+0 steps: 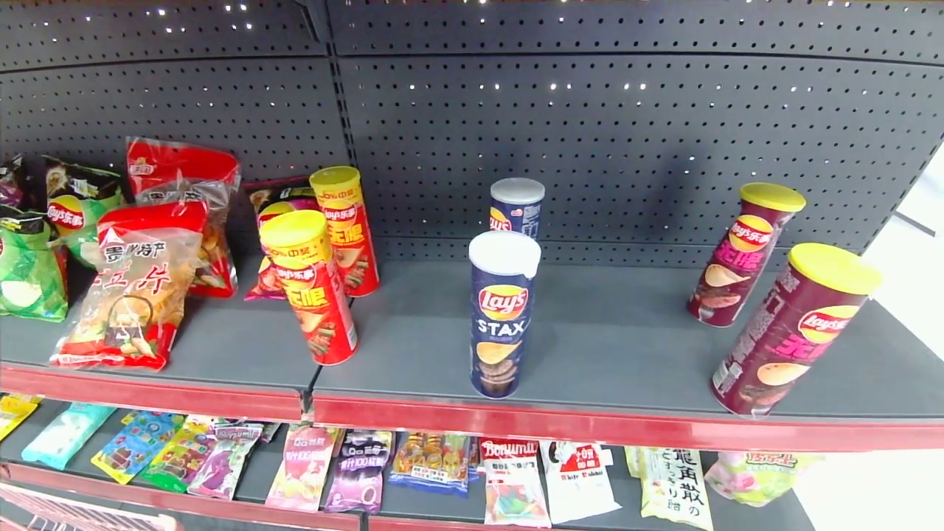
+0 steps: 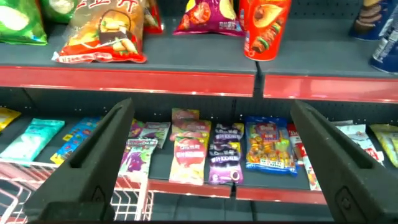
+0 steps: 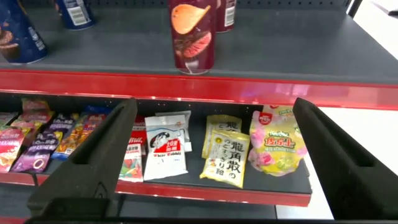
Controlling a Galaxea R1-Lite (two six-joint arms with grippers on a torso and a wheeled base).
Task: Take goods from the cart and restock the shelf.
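Grey metal shelf (image 1: 627, 332) with a red front lip, pegboard backing behind it.

Lower left corner of the head frame: a bit of the cart (image 1: 66, 512), pinkish wire, cut off by the edge; contents can't be made out.

Left edge: green chip bags (image 1: 26, 269), partly out of frame. Next to them two red snack bags (image 1: 136, 295), the front one covering the lower part of the rear one.

Left of centre: two red cans (image 1: 310, 287) with yellow lids; a purple bag (image 1: 276, 203) is largely hidden behind them.

Centre: front blue can (image 1: 501, 317) upright near the lip, masking the lower half of the rear blue can (image 1: 518, 206).

Right: two maroon cans (image 1: 796, 332), well apart from the blue pair.

Bottom: flat packets (image 1: 354, 468) on the lower tier, tops tucked under the lip.

Left gripper (image 2: 211, 109): fingers spread wide, nothing between them, facing the lower tier. Right gripper (image 3: 214, 104): the same, fingers apart and empty, below the front maroon can.
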